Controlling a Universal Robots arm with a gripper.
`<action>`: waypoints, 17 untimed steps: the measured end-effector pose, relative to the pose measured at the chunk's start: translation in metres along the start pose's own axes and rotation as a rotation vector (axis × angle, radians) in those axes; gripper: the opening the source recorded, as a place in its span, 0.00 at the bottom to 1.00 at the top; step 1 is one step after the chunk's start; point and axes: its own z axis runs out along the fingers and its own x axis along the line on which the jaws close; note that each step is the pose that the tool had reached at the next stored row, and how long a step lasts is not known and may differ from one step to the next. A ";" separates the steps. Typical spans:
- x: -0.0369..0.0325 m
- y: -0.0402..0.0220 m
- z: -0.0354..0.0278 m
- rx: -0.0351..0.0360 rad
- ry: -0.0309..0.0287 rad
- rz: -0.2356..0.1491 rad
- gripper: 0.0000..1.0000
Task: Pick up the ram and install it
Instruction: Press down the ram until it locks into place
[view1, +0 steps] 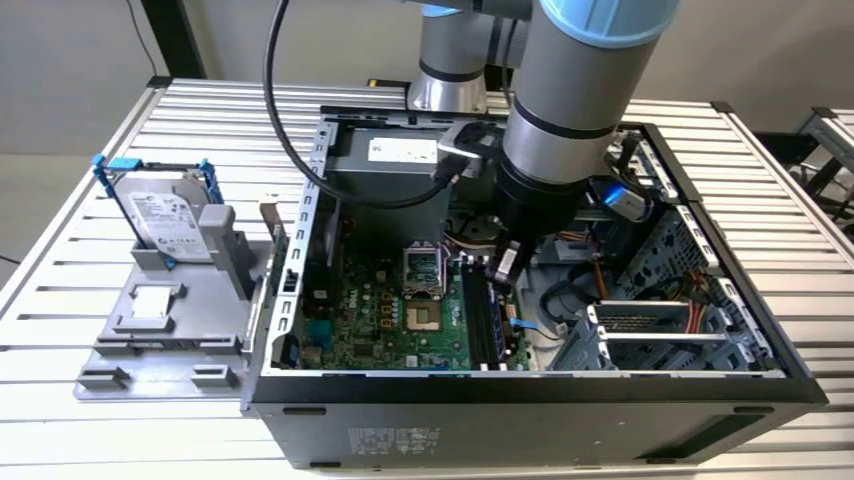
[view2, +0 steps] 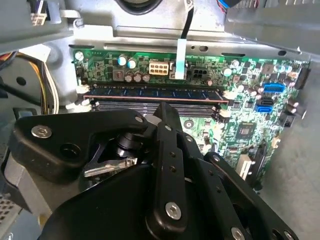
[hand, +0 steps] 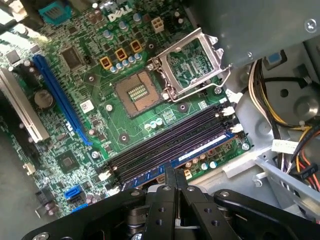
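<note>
— Where is the ram (view2: 155, 94) found?

— It is seen in the second wrist view seated edge-up in the outermost of the long black slots (hand: 165, 145) on the green motherboard (hand: 90, 105), the slot nearest the board's edge. In the first wrist view a blue-labelled stick (hand: 197, 150) is seen lying in that same outer slot, with the neighbouring slots beside it left bare.

— And the tool?

— In the exterior view the tool (view1: 505, 268) is lowered into the open computer case (view1: 534, 385), right above the slots at the exterior view's right of the board. In the first wrist view its two black fingers (hand: 170, 190) are brought together, pressed side by side with no gap visible between them; nothing is seen gripped. Their tips are placed just over the stick; whether it is touched cannot be told.

— What else is on the surface (view1: 80, 440)?

— A silver hard drive (view1: 167, 215) in a blue frame is stood upright on a grey fixture (view1: 160, 340), well apart from the case, at the exterior view's left.
</note>
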 end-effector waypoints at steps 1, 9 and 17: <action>0.0000 0.0000 -0.0005 0.0001 0.0000 -0.009 0.00; -0.0001 0.0000 -0.0046 0.0003 -0.0005 -0.088 0.00; 0.0000 -0.0001 -0.0048 0.0003 -0.0017 -0.230 0.00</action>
